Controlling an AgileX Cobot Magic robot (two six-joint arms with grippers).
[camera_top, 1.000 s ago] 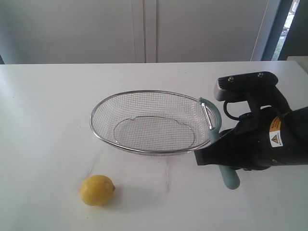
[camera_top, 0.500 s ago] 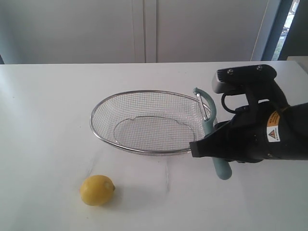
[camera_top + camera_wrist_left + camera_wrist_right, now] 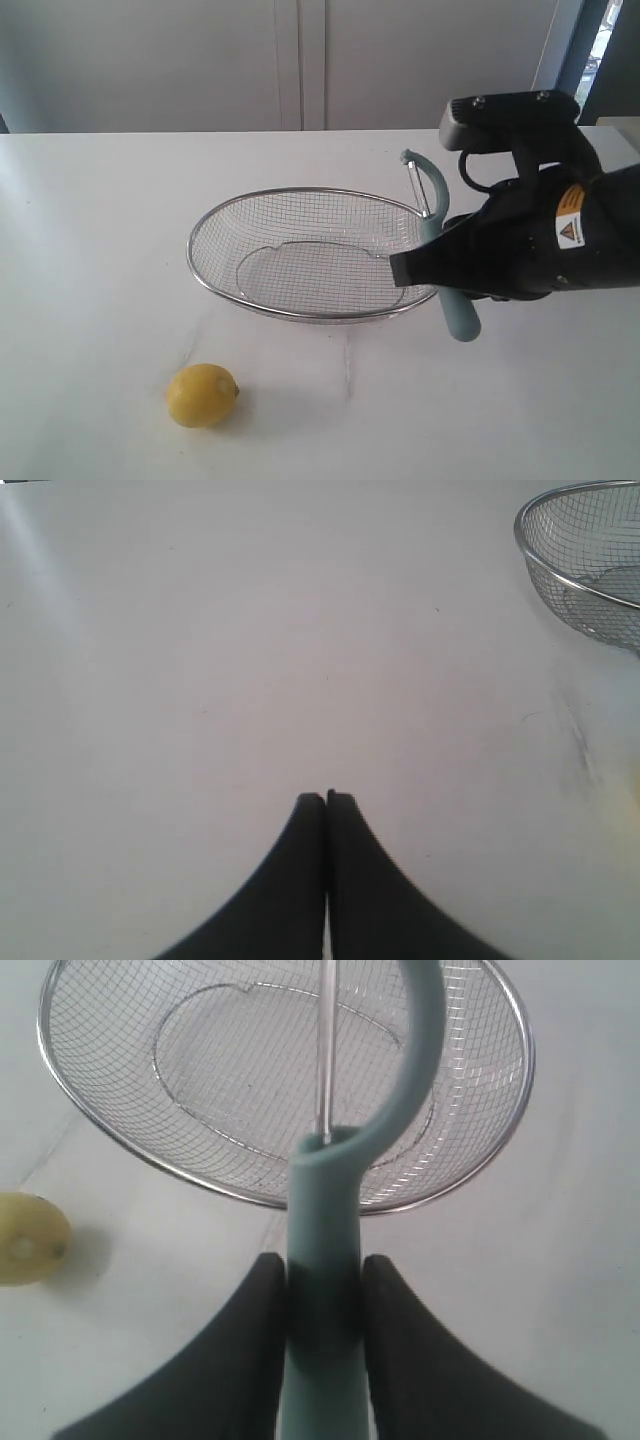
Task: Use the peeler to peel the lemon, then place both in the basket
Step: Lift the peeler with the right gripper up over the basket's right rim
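Lemon (image 3: 202, 395) lies alone on the bench (image 3: 100, 250) at the near left, well apart from everything, with its skin apparently whole, so peeling looks not yet begun. The left hand (image 3: 326, 798) is out of the exterior view; its own camera shows the fingers pressed together on nothing, over bare bench, probably waiting to fetch or steady the lemon. Farther in and to the right, the right hand (image 3: 322, 1265) is clamped partway closed on the handle of the peeler (image 3: 323, 1210), holding it clear of the bench. The low grip leaves the curved head and blade free to cut, pointing up and away. Just beyond and left of it sits the basket (image 3: 300, 190), holding nothing. The peeler's head hangs over its right rim, likely only in passing, since peeling comes first.
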